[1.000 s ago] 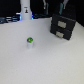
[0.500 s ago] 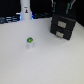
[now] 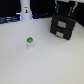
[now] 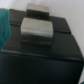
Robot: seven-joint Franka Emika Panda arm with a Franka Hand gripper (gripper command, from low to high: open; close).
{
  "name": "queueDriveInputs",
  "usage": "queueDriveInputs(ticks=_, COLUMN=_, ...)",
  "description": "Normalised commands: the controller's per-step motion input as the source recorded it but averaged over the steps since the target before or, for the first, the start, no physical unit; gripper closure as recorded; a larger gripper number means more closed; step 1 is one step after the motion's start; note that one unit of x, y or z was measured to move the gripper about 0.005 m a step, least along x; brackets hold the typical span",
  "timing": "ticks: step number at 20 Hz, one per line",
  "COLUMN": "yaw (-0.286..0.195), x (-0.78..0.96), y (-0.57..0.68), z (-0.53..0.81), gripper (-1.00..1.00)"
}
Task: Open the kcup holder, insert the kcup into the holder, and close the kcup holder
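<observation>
The kcup (image 3: 30,41), a small white pod with a green top, stands alone on the white table, toward the exterior view's left. The kcup holder (image 3: 62,25) is a black box at the back right with two light handles on its stacked fronts, both drawers shut. My dark gripper (image 3: 65,8) hangs just above and behind the holder, and its fingers are too blurred to read. The wrist view is filled by the black holder (image 4: 55,55), with a grey handle (image 4: 37,29) close up and a second grey block (image 4: 37,8) beyond it. The kcup does not show there.
A white post with a blue light (image 3: 25,11) stands at the back left in front of dark equipment (image 3: 10,19). The white table (image 3: 45,65) stretches toward the camera. A teal patch (image 4: 4,25) shows at the wrist view's edge.
</observation>
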Motion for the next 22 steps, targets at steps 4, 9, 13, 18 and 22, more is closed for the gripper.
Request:
queueDriveInputs(ticks=4, yaw=-0.152, x=-0.13, y=0.36, z=-0.31, gripper=-1.0)
queueDriveInputs(ticks=9, yaw=-0.118, x=-0.21, y=0.26, z=-0.39, gripper=-1.0)
queueDriveInputs(ticks=13, yaw=-0.05, x=-0.27, y=0.14, z=-0.43, gripper=-1.0)
queueDriveInputs(ticks=18, yaw=0.011, x=-0.31, y=0.04, z=-0.44, gripper=-1.0)
queueDriveInputs(ticks=22, yaw=0.03, x=-0.3, y=0.01, z=-0.42, gripper=-1.0)
